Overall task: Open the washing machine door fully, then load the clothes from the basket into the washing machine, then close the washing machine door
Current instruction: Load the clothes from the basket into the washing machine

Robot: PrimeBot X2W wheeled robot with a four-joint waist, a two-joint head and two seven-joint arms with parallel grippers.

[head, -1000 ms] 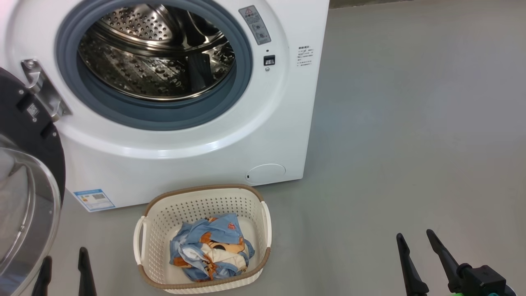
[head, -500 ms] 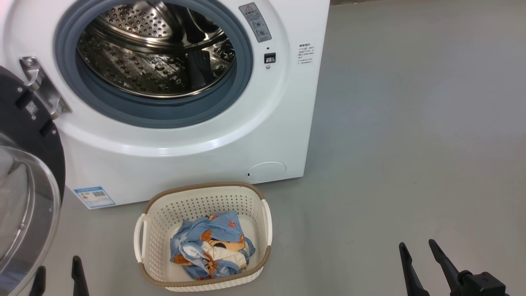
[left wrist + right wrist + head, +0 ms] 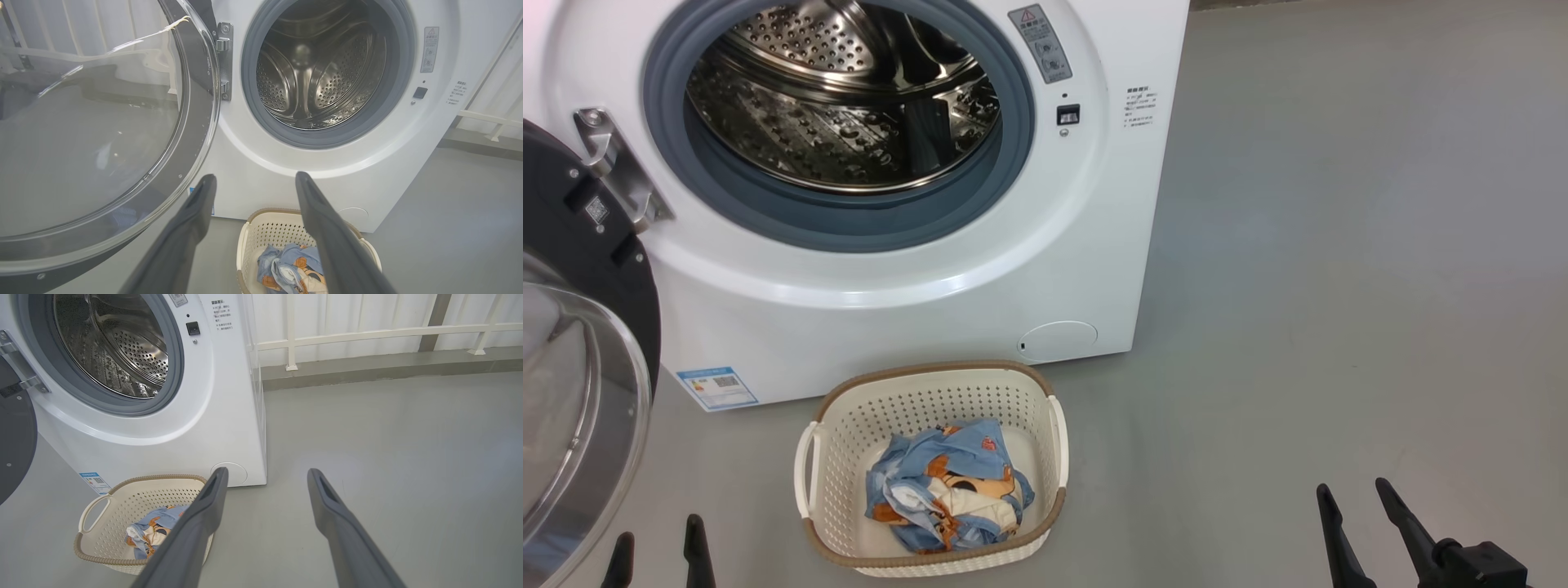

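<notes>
Our left gripper [image 3: 658, 531] and right gripper [image 3: 1352, 487] hang empty, jaws spread wide, at seven and five o'clock. Between them, at six, the basket [image 3: 931, 370] holds crumpled clothes [image 3: 947, 494] on the grey floor [image 3: 1339, 245] before the washing machine [image 3: 890, 327], whose door [image 3: 572, 237] stands open at nine.

Left pincer [image 3: 658, 531] and right pincer [image 3: 1352, 486] gape, empty.

Smooth grey floor [image 3: 388, 428] spreads toward three o'clock; beyond it a white railing [image 3: 367, 335] stands before a pale panelled wall [image 3: 347, 310].
</notes>
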